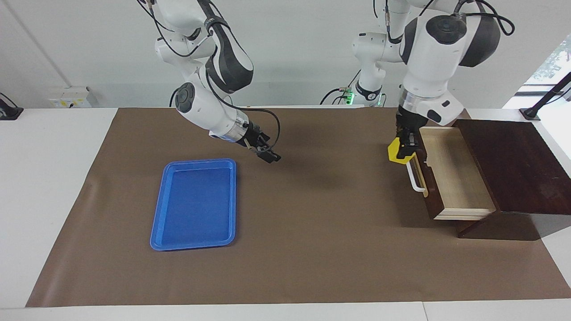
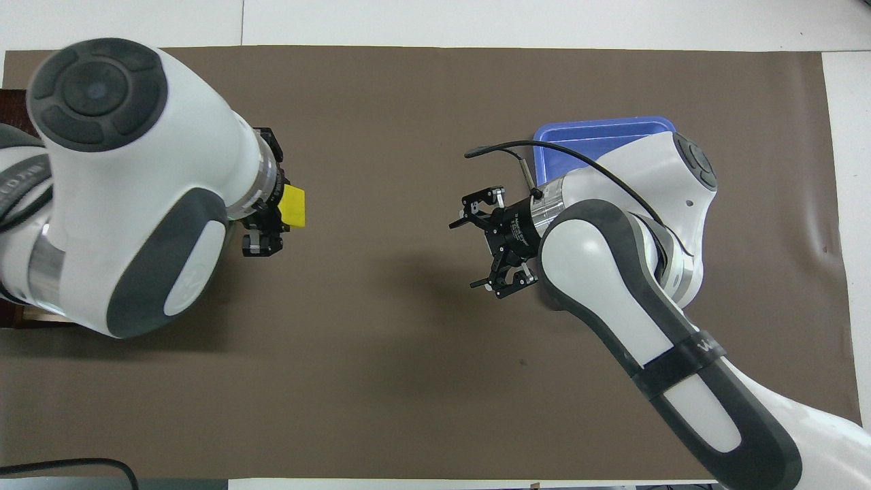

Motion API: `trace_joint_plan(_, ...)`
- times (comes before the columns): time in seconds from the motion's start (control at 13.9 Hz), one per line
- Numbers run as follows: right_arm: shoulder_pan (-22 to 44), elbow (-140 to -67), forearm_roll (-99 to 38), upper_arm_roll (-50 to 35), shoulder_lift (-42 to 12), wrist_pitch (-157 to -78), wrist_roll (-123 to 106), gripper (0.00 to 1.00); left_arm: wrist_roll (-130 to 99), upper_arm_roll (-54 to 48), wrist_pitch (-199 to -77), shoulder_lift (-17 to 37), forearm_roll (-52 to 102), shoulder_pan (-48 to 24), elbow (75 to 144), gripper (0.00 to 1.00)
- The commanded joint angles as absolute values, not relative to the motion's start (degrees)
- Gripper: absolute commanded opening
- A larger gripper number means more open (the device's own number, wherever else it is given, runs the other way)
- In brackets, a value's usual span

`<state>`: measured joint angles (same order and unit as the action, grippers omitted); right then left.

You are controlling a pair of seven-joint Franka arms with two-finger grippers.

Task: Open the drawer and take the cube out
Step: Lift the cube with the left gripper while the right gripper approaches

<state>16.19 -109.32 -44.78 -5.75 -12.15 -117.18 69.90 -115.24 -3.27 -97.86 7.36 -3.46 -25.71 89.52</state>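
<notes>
Cube (image 1: 394,150), yellow, blocky, in left jaws

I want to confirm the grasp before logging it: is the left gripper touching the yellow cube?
Touching. In the facing view the left gripper is closed on the cube, held in the air beside the open drawer; no gap shows.
</notes>
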Motion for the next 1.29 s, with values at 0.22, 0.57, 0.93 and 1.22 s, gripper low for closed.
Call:
trace_joint_plan(0.22, 18.8, -105.6, -52.1, -5.9, -16.0, -121.7, 73.6, 1.0, -124.6, -2.3, -105.3, 11.0, -1.8, -32.2, 90.2, 0.0)
trace_joint_plan(0.57, 20.4, -104.2, -53.8, -5.9, -16.8, -123.3, 75.0, 1.0, -127.5, -2.5, -111.8, 11.2, -1.0, -34.2, 94.6, 0.0)
trace_joint_plan(0.93, 19.5, -101.7, -53.9, -5.9, -18.9, -122.8, 75.6, 1.0, -128.4, -2.6, -113.2, 10.6, -1.0, -35.6, 96.2, 0.0)
trace_joint_plan(1.22, 21.1, -101.0, -53.9, -6.0, -19.2, -123.4, 78.0, 1.0, -128.4, -2.6, -113.1, 9.8, -1.0, -36.6, 97.8, 0.0)
